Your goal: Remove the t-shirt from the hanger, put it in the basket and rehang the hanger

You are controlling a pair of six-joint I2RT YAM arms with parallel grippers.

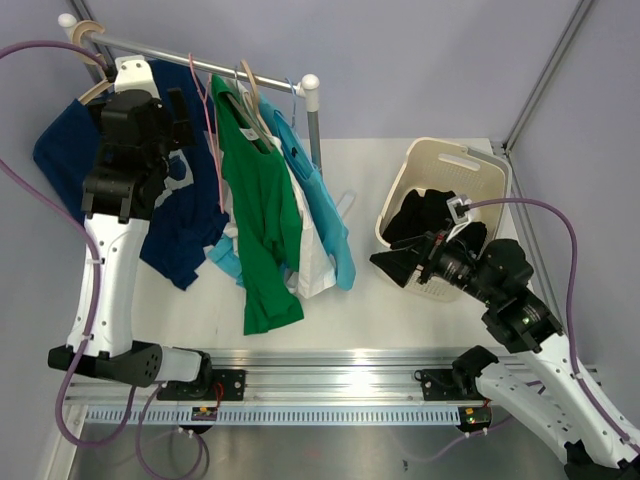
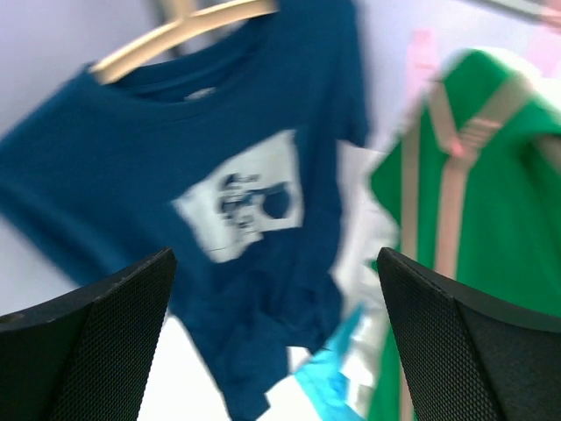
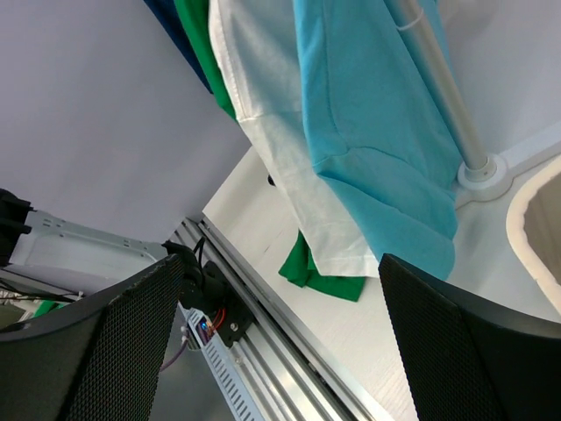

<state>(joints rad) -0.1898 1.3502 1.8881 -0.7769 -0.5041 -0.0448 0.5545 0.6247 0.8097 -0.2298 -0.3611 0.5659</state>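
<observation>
A navy t-shirt (image 1: 175,235) with a white print hangs on a wooden hanger (image 1: 92,90) at the left end of the rack rod (image 1: 190,57). It fills the left wrist view (image 2: 131,175), still on its hanger (image 2: 175,31). My left gripper (image 1: 183,118) is raised in front of the shirt's chest, open and empty (image 2: 276,351). A green t-shirt (image 1: 262,220), a white shirt (image 1: 318,265) and a light blue shirt (image 1: 325,205) hang to the right. My right gripper (image 1: 395,265) is open and empty, raised beside the basket, facing the hanging shirts (image 3: 280,351).
A cream laundry basket (image 1: 478,160) holding black clothing stands at the right. The rack's upright post (image 1: 315,125) stands behind the shirts, its base in the right wrist view (image 3: 485,168). The rail (image 1: 330,380) runs along the near edge. Pink hangers (image 1: 212,130) hang between the shirts.
</observation>
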